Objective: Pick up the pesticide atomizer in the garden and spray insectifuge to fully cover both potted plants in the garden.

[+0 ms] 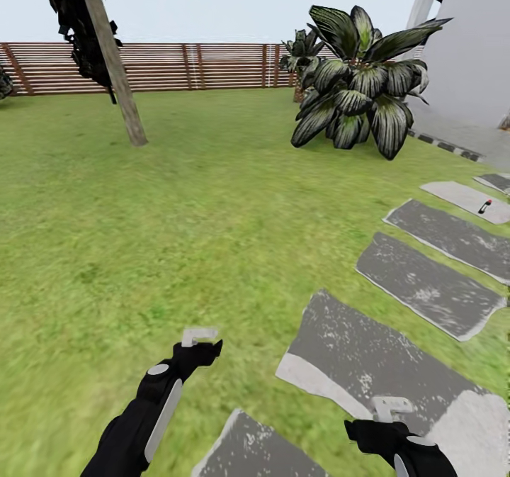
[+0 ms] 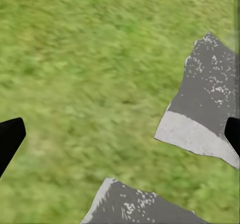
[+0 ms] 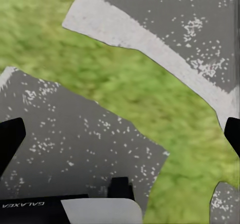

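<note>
The pesticide atomizer (image 1: 485, 206) is a tiny dark bottle with a red collar, standing upright on a pale stepping stone (image 1: 464, 197) far off at the right of the garden lawn (image 1: 177, 215). The potted plants are out of view. My left gripper (image 1: 200, 337) hangs low over the grass, far from the bottle; in the left wrist view it (image 2: 120, 136) is open, its dark fingertips (image 2: 10, 139) wide apart over grass. My right gripper (image 1: 392, 408) hovers over a grey stone (image 1: 368, 363), and in the right wrist view it (image 3: 120, 134) is open and empty.
A row of grey stepping stones (image 1: 425, 285) runs from the near right toward the bottle. A large striped-leaf palm plant (image 1: 361, 91) stands at the back right beside a white wall (image 1: 467, 59). A leaning tree trunk (image 1: 113, 59) and a brown slatted fence (image 1: 156, 66) close the back.
</note>
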Controlling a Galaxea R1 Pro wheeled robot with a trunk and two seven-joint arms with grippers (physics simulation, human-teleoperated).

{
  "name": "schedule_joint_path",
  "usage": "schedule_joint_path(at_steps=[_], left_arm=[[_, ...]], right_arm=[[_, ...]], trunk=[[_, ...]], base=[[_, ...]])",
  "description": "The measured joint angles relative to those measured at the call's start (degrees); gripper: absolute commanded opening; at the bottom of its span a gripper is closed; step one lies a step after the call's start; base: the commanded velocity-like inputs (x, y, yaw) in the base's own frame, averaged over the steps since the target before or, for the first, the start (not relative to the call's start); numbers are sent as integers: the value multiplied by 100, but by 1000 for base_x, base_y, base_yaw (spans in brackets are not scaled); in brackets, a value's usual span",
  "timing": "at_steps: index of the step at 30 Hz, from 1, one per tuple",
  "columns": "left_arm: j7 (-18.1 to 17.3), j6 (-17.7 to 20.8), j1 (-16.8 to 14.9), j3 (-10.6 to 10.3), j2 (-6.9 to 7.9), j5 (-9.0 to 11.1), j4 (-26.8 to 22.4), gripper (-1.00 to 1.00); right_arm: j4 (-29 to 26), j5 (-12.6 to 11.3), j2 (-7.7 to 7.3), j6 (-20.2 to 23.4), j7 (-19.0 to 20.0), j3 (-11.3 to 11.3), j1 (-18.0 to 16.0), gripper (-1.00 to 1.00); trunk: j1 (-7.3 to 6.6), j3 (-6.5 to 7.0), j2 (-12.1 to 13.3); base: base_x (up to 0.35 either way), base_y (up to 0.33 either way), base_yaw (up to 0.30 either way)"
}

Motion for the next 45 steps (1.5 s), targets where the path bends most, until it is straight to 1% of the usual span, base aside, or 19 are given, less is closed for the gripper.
schedule_joint_path(at_steps=[30,45], left_arm=[[0,0,0,0,0,0,0,100],[0,1,0,1,0,-1,0,100]], right_arm=[[0,0,0,0,0,0,0,100],[1,0,0,-1,0,0,0,100]], trunk=[[0,0,0],[0,0,0]], base=[[340,0,-299],[340,109,-290]])
